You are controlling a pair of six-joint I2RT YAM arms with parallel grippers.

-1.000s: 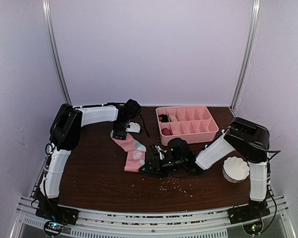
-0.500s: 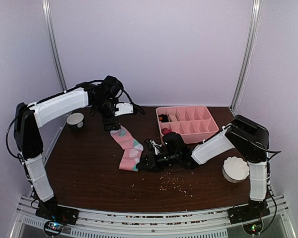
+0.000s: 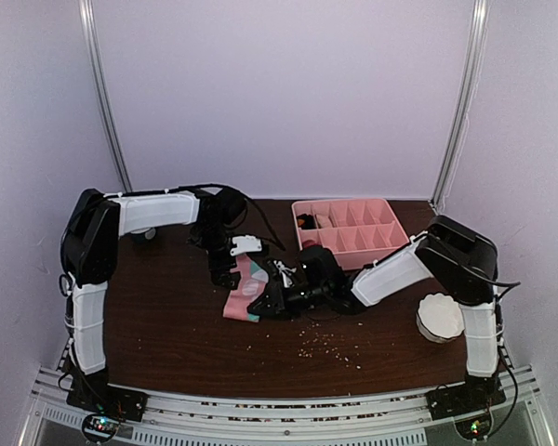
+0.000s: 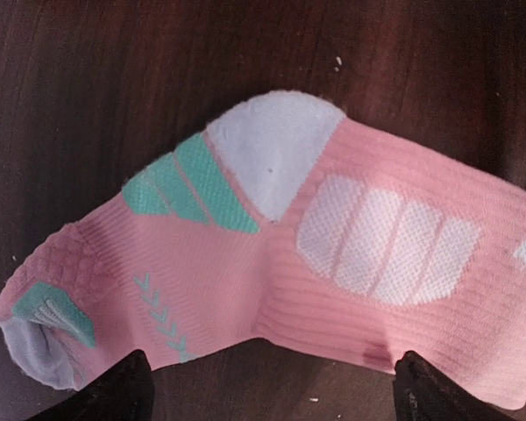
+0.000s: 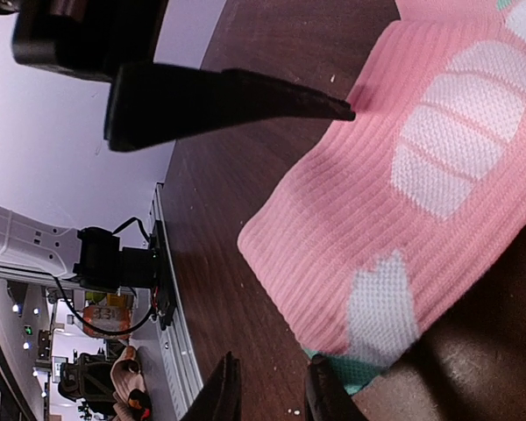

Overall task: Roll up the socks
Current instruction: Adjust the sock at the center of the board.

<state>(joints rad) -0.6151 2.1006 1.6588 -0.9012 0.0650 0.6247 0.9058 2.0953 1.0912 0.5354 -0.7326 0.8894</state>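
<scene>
One pink sock (image 3: 241, 301) with mint-green and white patches lies flat on the dark wooden table (image 3: 167, 325). My left gripper (image 3: 226, 274) hovers over its upper part. In the left wrist view the sock (image 4: 272, 254) fills the frame and the left gripper (image 4: 276, 390) is wide open, with only bare table between the fingers (image 4: 127, 390). My right gripper (image 3: 266, 308) sits low at the sock's near end. In the right wrist view the sock's ribbed cuff (image 5: 394, 210) lies just beyond the right gripper (image 5: 272, 395), whose jaws stand narrowly apart over bare wood. One black finger of the left gripper (image 5: 237, 96) touches the sock's edge.
A pink divided tray (image 3: 383, 249) stands at the back right, with small items in its left compartments. A white fluted bowl (image 3: 441, 317) sits by the right arm. A small cup (image 3: 146, 234) peeks out behind the left arm. Crumbs (image 3: 325, 346) dot the front of the table.
The left arm rose toward the back, then came down over the sock with its jaws opened wide. The right gripper slid slightly left along the sock's near end and its jaws narrowed.
</scene>
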